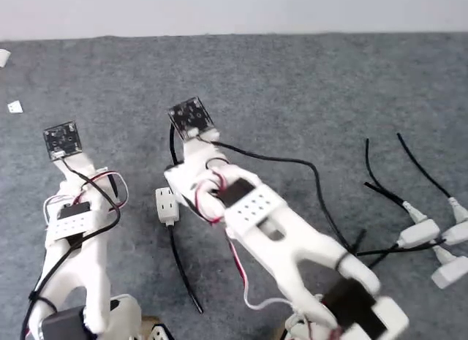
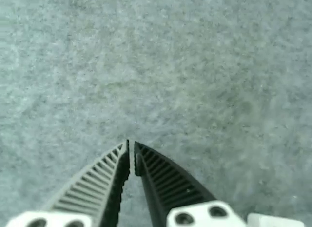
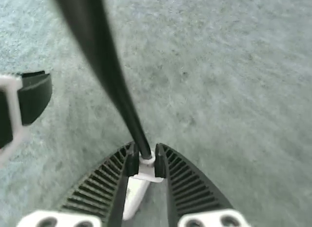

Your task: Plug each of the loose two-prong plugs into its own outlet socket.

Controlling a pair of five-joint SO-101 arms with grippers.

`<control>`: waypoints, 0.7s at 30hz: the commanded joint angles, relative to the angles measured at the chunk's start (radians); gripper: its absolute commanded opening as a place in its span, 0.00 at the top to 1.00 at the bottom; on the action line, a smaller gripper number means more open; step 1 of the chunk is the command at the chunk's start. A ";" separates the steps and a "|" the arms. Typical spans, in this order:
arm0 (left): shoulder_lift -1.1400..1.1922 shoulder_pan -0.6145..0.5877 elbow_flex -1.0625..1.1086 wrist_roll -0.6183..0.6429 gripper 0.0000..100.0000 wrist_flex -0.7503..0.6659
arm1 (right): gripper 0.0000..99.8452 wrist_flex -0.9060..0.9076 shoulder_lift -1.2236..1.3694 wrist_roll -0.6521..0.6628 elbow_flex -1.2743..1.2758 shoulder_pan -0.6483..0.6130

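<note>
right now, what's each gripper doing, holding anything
left gripper: closed, holding nothing
right gripper: closed on a white plug with a black cord

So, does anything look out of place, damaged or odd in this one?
Nothing looks damaged or spilled. There are two small white scraps on the grey carpet at the high view's left edge. They lie far from the white plug that the right gripper holds.
</note>
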 commanded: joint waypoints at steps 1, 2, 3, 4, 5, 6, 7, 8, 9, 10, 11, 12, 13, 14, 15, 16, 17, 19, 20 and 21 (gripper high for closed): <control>-0.018 -0.021 -0.018 0.009 0.99 -0.025 | 0.99 0.004 0.070 -0.017 -0.144 -0.021; -0.018 -0.021 -0.021 0.009 0.99 -0.025 | 0.99 0.004 0.093 -0.017 -0.161 -0.024; -0.018 -0.023 -0.021 0.009 0.99 -0.025 | 0.99 0.002 0.116 -0.017 -0.178 -0.030; -0.018 -0.023 -0.021 0.009 0.99 -0.025 | 0.99 0.001 0.136 -0.017 -0.195 -0.036; -0.018 -0.023 -0.021 0.009 0.99 -0.025 | 0.99 0.001 0.154 -0.017 -0.212 -0.039; -0.018 -0.023 -0.021 0.009 0.99 -0.025 | 0.99 0.004 0.171 -0.017 -0.226 -0.042; -0.018 -0.023 -0.021 0.009 0.99 -0.025 | 0.99 0.005 0.185 -0.017 -0.236 -0.048; -0.018 -0.023 -0.021 0.009 0.99 -0.025 | 0.99 0.007 0.196 -0.017 -0.241 -0.051; -0.018 -0.023 -0.021 0.009 0.99 -0.025 | 0.99 0.007 0.205 -0.017 -0.242 -0.053; -0.018 -0.023 -0.021 0.009 0.99 -0.025 | 0.99 0.007 0.211 -0.017 -0.242 -0.054; -0.018 -0.023 -0.021 0.009 0.99 -0.025 | 0.99 0.007 0.219 -0.017 -0.244 -0.054; -0.017 -0.023 -0.021 0.009 0.99 -0.025 | 0.99 0.007 0.225 -0.017 -0.244 -0.054; -0.017 -0.023 -0.021 0.009 0.99 -0.025 | 0.99 0.007 0.229 -0.017 -0.244 -0.054; -0.017 -0.023 -0.021 0.009 0.99 -0.025 | 0.99 0.007 0.229 -0.017 -0.239 -0.054; -0.017 -0.023 -0.021 0.009 0.99 -0.025 | 0.99 0.008 0.229 -0.017 -0.239 -0.054; -0.017 -0.023 -0.021 0.009 0.99 -0.025 | 0.99 0.012 0.226 -0.017 -0.238 -0.053; -0.017 -0.023 -0.021 0.009 0.99 -0.025 | 0.99 0.022 0.223 -0.017 -0.238 -0.051; -0.017 -0.023 -0.021 0.009 0.99 -0.025 | 0.99 0.038 0.222 -0.017 -0.241 -0.050; -0.017 -0.023 -0.021 0.009 0.99 -0.025 | 0.99 0.042 0.222 -0.017 -0.241 -0.048; -0.017 -0.023 -0.021 0.009 0.99 -0.025 | 0.99 0.050 0.222 -0.017 -0.239 -0.048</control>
